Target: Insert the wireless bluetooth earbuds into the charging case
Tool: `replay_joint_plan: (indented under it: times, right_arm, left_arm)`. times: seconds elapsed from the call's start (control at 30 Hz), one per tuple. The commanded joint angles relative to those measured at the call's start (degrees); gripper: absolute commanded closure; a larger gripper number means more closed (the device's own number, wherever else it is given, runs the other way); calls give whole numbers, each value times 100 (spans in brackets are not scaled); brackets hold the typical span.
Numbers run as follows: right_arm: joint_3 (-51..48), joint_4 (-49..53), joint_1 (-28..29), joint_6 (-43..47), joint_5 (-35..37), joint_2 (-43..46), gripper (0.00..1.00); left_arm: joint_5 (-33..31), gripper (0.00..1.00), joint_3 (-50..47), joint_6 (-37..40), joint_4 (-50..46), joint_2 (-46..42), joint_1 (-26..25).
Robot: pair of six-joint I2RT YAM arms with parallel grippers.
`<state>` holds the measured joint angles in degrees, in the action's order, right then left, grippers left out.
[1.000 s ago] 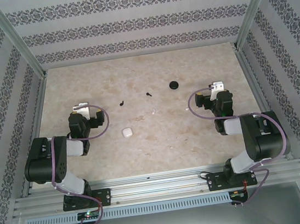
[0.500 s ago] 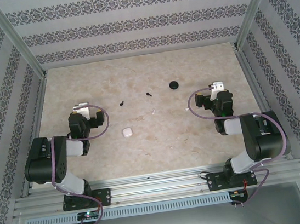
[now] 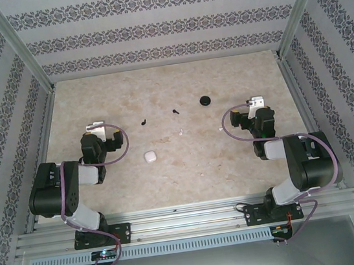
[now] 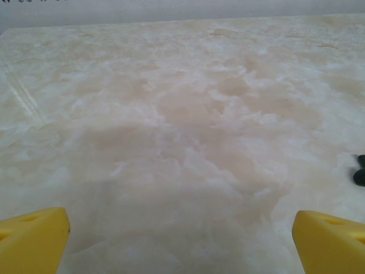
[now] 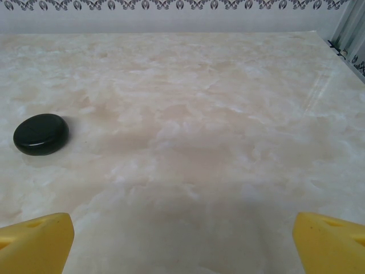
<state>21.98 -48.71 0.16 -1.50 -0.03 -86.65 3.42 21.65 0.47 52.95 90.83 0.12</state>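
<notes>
Two tiny black earbuds lie apart on the table, one left of centre and the other further right. The left one also peeks in at the right edge of the left wrist view. The white charging case sits nearer the arms, and I cannot tell whether its lid is up. My left gripper rests left of the case, open, with its yellow fingertips wide apart over bare table. My right gripper is at the right, open and holding nothing.
A black round disc lies beyond the earbuds and shows at the left of the right wrist view. A small white scrap lies mid-table. Patterned walls and metal posts enclose the marbled table.
</notes>
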Motion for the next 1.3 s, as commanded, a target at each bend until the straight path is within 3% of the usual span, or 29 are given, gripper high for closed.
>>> replay_joint_plan:
  times: [0.0, 0.57, 0.7, 0.9, 1.03, 1.1, 1.27]
  right_arm:
    - [35, -183, 44, 31, 12, 16, 2]
    - [148, 223, 36, -60, 214, 261, 2]
    - [715, 1826, 28, -28, -34, 869, 2]
    - [1703, 4308, 28, -633, -262, 1665, 2]
    - [2485, 6247, -71, -918, -748, 1873, 2]
    - [2674, 6932, -95, -936, -971, 1987, 2]
    - [2507, 7742, -26, -1585, -966, 2405, 2]
  left_arm:
    - [97, 0, 68, 23, 23, -2, 50]
    - [-120, 0, 97, -127, -253, -312, 100]
    - [-485, 0, 564, -284, -1709, -1018, 107]
    - [-862, 0, 2147, -1541, -5266, -1797, 107]
    - [-456, 0, 2858, -1764, -6872, -2296, 112]
    - [138, 0, 2890, -1797, -7178, -2624, 113]
    - [1006, 5, 2959, -2521, -8184, -2984, 95]
